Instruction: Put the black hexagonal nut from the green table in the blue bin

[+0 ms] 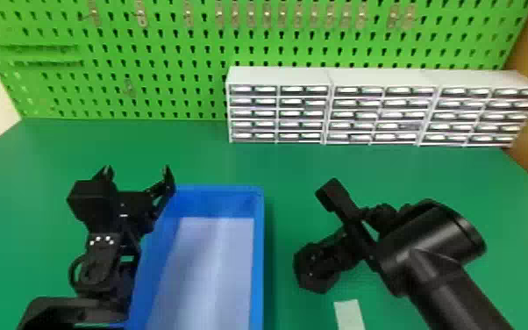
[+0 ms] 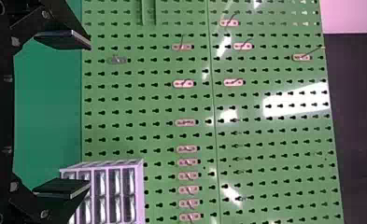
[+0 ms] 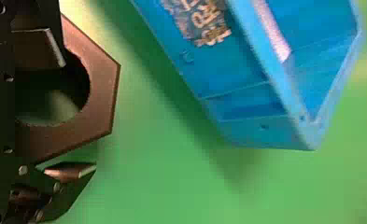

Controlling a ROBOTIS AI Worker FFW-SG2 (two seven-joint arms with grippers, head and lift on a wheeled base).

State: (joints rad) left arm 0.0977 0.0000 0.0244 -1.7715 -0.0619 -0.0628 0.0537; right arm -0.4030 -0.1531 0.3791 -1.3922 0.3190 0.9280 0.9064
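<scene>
While the left tool (image 1: pixel 137 171) gapes empty, the part-open right tool (image 1: pixel 331 228) closes on one nut (image 3: pixel 101 100) near one blue bin (image 1: pixel 257 263).

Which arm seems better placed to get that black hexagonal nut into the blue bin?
Right, I'd say: the right gripper is at the black hexagonal nut, while the left gripper, empty, is across the blue bin.
</scene>
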